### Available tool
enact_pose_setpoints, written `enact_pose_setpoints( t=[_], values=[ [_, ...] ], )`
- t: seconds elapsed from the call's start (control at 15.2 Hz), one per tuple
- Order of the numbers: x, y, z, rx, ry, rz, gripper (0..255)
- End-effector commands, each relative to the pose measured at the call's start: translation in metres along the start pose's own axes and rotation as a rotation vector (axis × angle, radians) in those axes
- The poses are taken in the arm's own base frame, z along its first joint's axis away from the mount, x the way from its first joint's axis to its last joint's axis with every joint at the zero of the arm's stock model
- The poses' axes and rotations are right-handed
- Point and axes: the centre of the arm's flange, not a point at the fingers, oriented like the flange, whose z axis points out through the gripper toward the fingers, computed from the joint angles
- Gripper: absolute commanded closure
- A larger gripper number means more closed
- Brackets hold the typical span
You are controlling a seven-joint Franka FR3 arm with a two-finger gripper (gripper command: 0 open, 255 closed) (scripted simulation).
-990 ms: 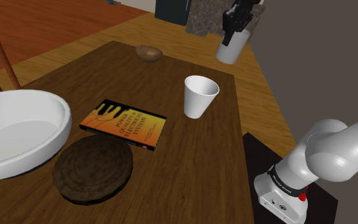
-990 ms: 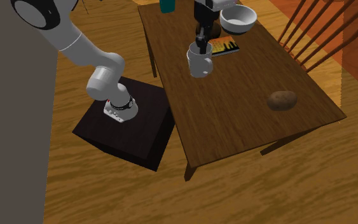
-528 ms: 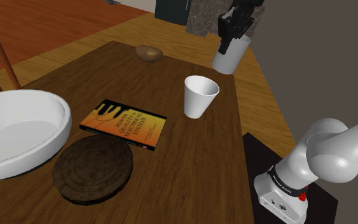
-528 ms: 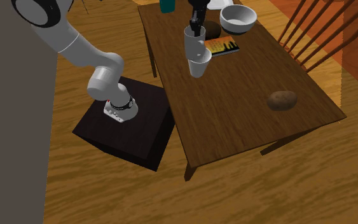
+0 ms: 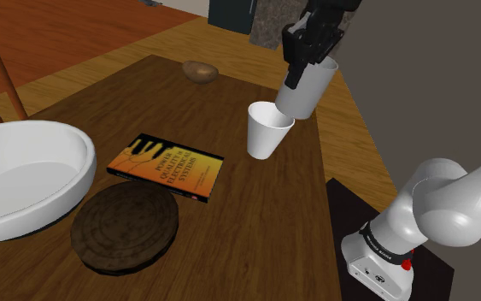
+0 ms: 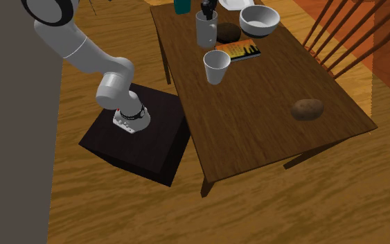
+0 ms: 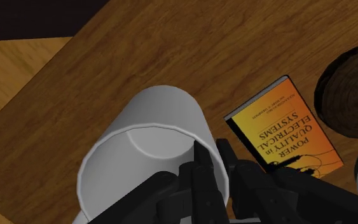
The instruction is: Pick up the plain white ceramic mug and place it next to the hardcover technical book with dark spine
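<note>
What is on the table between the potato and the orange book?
Nothing. Between the potato and the orange book there is just bare brown table, as the shoulder view and the second exterior view both show.

The shoulder view looks near and low along the table [image 5: 264, 224] from beside the stand [image 5: 343, 202], the second exterior view high from the opposite end, the wrist view close overhead; all share the book [image 5: 166, 167].

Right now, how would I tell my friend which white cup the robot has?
Find the dark wooden table and the orange book lying on it. Near the book are two white cups: a tapered cup standing on the table, and the mug up in the air. The mug is the straight-sided one with black jaws pinching its rim.
</note>
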Motion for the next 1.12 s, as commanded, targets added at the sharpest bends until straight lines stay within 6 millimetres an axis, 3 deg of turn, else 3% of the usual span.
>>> enact_pose_setpoints(
  t=[0.0,1.06],
  values=[
    [-0.018,-0.030,-0.002,0.000,-0.001,0.002,255],
    [-0.024,-0.032,0.082,0.000,-0.001,0.002,255]
  ],
)
